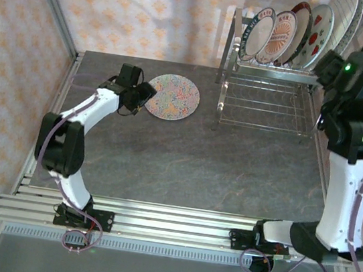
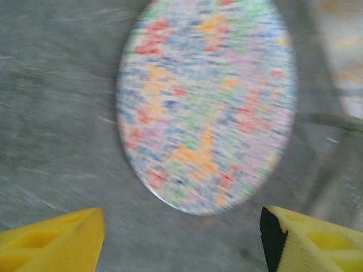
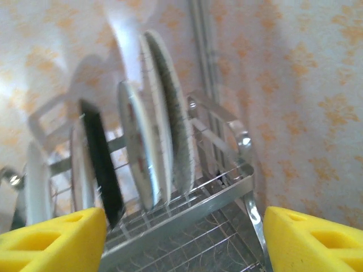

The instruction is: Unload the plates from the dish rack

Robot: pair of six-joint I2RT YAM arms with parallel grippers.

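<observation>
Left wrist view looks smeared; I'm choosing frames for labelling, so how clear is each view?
Left wrist: motion blur streaks the speckled floral plate. Right wrist: racked plates softly blurred, shadows on the wallpaper behind. Top external: sharp, chrome dish rack glinting.

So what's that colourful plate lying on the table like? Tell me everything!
The colourful plate is round and looks ceramic, pale with tiny speckles of red, orange, blue and green all over. It lies flat, face up, on the dark grey table, left of the dish rack and apart from it. Nothing sits on it. The left gripper is open near its edge, not gripping it.
</observation>
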